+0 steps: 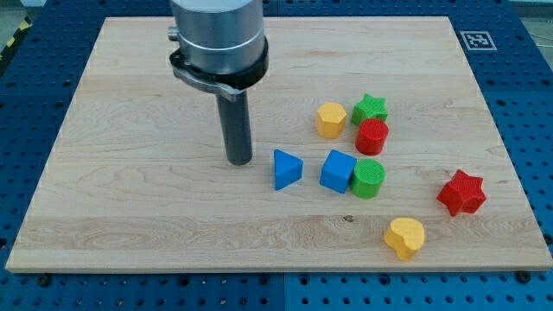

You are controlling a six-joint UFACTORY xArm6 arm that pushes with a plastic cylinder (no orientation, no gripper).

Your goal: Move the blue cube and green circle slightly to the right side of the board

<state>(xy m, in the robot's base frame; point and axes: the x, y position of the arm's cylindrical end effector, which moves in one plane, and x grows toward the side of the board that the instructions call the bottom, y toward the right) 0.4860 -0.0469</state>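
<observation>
The blue cube [338,170] lies right of the board's middle, with the green circle [369,178] touching its right side. My tip [239,161] rests on the board to the left of both. A blue triangle [286,168] lies between my tip and the blue cube, a small gap on each side.
A yellow hexagon [330,120], a green star [371,109] and a red cylinder [372,136] sit just above the cube and circle. A red star [460,193] lies at the right. A yellow heart [405,237] lies at the lower right. The wooden board [130,199] sits on a blue pegboard table.
</observation>
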